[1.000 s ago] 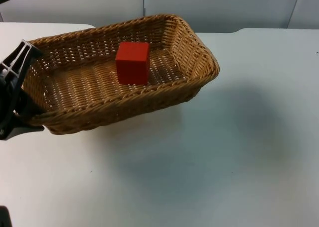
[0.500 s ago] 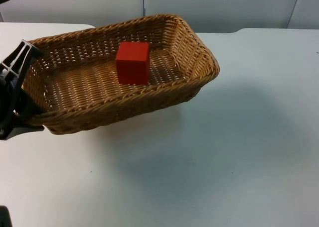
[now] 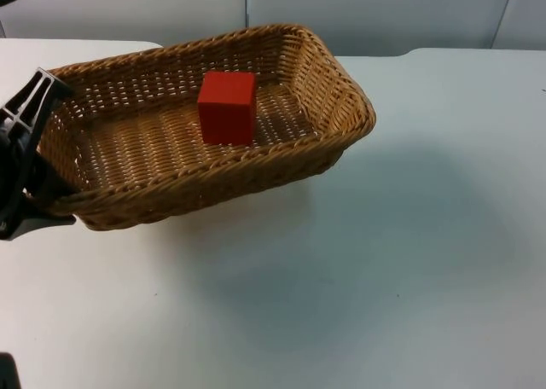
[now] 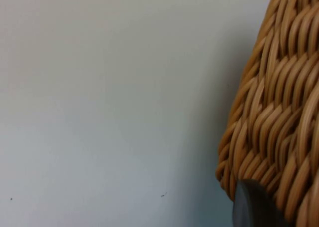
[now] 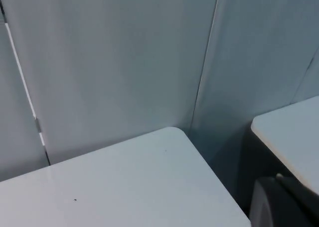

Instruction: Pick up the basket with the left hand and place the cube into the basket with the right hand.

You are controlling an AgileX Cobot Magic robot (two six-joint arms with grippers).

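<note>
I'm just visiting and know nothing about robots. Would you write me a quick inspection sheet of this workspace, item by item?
Surface: white table, a soft shadow under the basket.
Job's things: wicker basket held up off the table; red cube sits inside it on the basket floor.
Clutter: nothing seen.
Grippers: left tool clamped on the basket's short end; its fingertip lies against the weave. The right tool waits off to the side, facing the partition wall.
Cables: left out.
Surroundings: grey partition wall behind the table.

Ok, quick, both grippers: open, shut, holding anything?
Left gripper: shut on the basket at its end rim, with the cube inside.
Right gripper: cannot be told; its wrist view faces the partition wall.
</note>
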